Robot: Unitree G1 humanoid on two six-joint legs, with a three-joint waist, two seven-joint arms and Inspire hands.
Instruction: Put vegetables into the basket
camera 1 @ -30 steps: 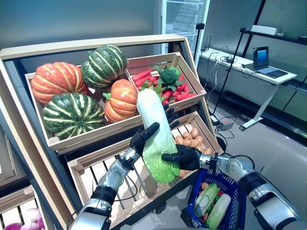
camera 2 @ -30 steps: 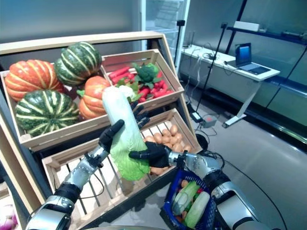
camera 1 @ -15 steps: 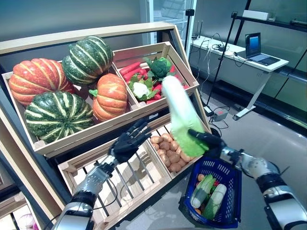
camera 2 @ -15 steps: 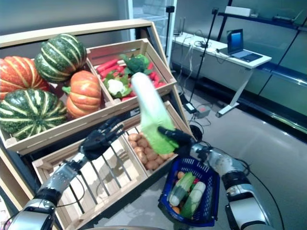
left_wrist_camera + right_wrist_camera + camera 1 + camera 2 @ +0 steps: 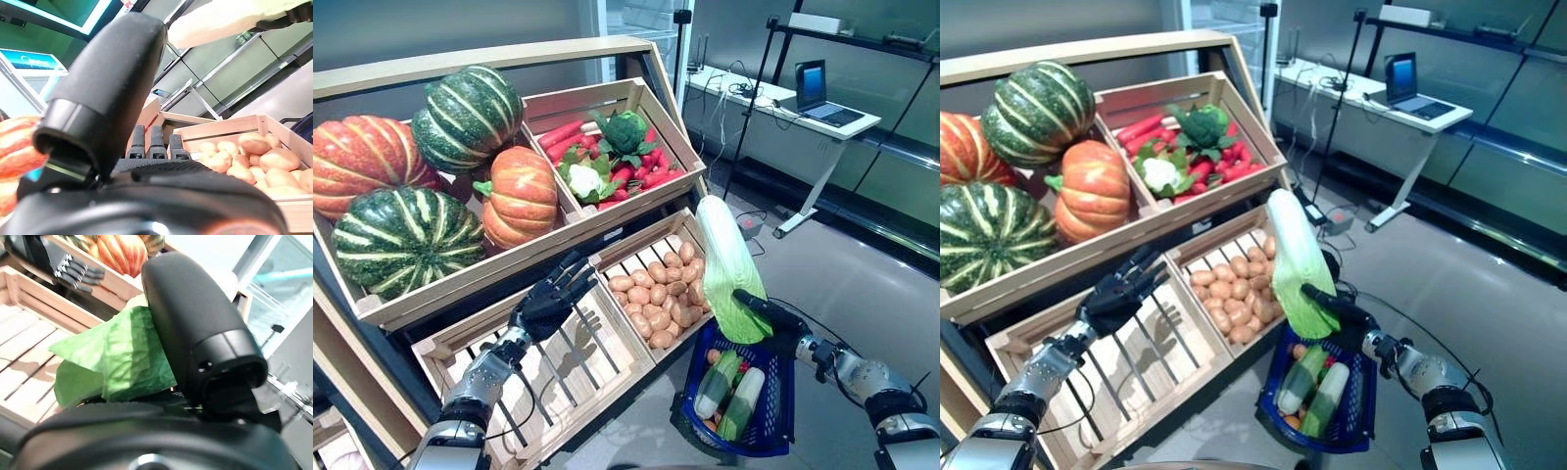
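The right hand [image 5: 781,326] is clamped on the leafy green end of a long white-and-green napa cabbage [image 5: 727,264], held upright directly above the blue plastic basket [image 5: 777,432] on the floor. The basket already contains two green-and-white vegetables [image 5: 728,392]. The left hand [image 5: 548,302] hovers with fingers spread and straight over the empty slatted wooden crate [image 5: 538,377], holding nothing. The adjacent wooden crate holds brown potatoes [image 5: 658,295]. The upper shelf carries striped green and orange pumpkins [image 5: 440,166] and a crate of red and green vegetables [image 5: 612,162].
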